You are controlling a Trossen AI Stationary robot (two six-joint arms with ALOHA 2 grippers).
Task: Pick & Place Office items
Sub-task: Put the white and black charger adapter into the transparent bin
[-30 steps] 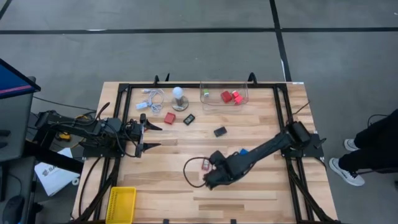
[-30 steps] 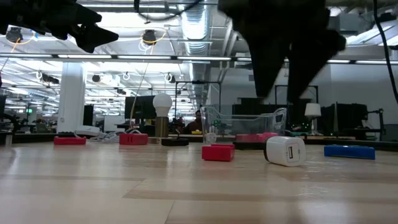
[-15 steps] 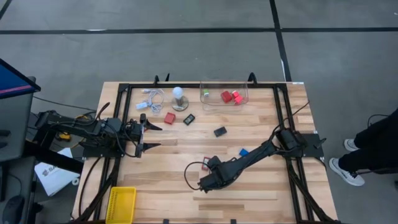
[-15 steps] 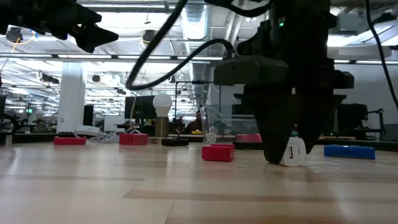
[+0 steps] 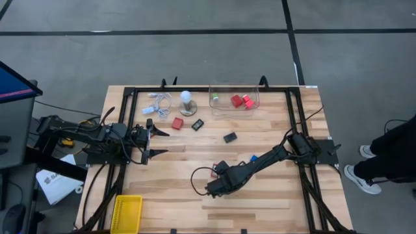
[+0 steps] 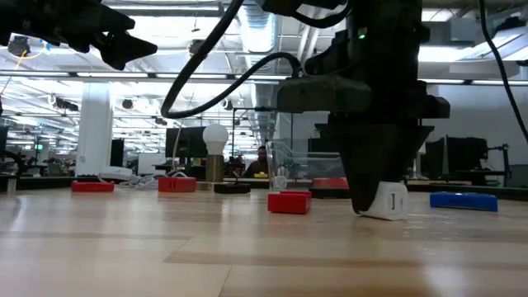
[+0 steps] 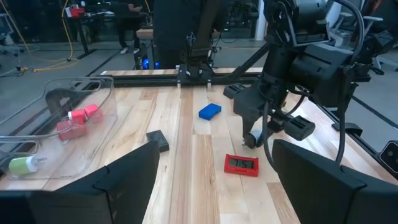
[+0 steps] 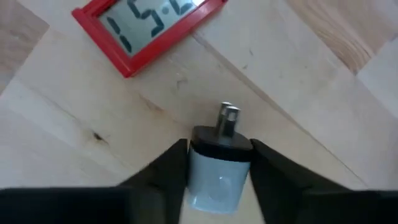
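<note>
Right end effector (image 8: 219,168) astride adapter (image 8: 217,177), beside red clock (image 8: 148,28)

The right gripper (image 5: 213,188) was low near the tabletop's middle, fingers (image 8: 171,168) clasping a white plug adapter (image 8: 217,171). The left gripper (image 5: 156,142) hovered agape near the left edge.

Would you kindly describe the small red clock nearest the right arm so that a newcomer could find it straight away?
Start at the wooden table and follow the right arm down to its gripper near the table's middle front. Beside it lies the red clock, flat, face up. Unlike the white plug between the fingers, it has a red frame around a pale screen with dark digits.
</note>
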